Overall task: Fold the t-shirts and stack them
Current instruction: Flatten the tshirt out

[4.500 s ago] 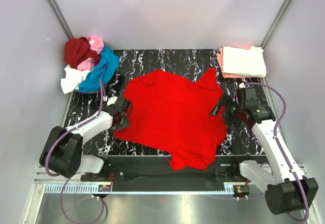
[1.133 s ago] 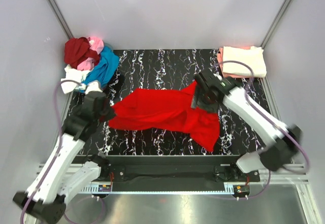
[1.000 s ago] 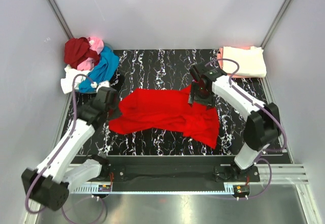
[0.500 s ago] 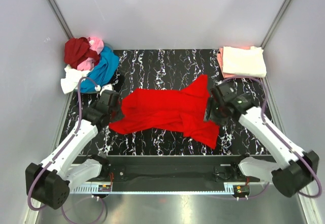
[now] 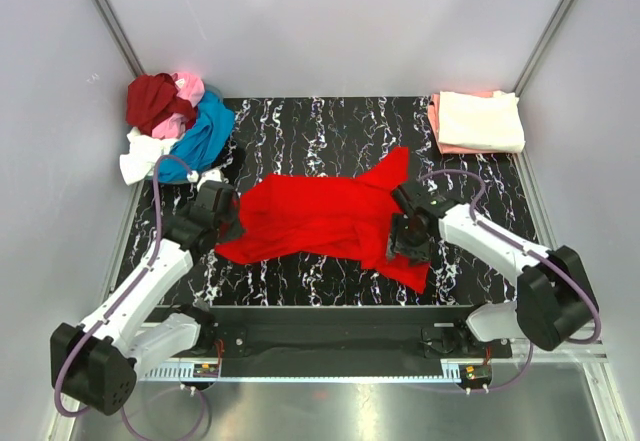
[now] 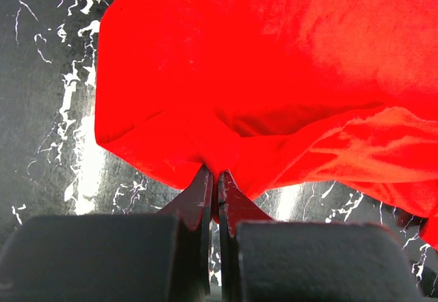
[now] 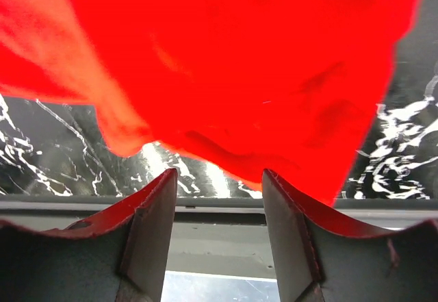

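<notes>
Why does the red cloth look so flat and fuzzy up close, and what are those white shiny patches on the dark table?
Left wrist view: the bright red cloth t-shirt saturates, so its folds wash out; glare streaks the glossy black marbled tabletop. Right wrist view: the shirt sits close to the lens and blurs, with more glare beneath it. Top external view: even light, sharp.

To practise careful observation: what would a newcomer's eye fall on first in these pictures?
The bright red t-shirt, rumpled across the middle of the black marbled table, dominates every view. The left gripper is shut on its left edge; the right gripper is open at its right side. A heap of unfolded shirts sits at the far-left corner, a folded stack at the far right.
</notes>
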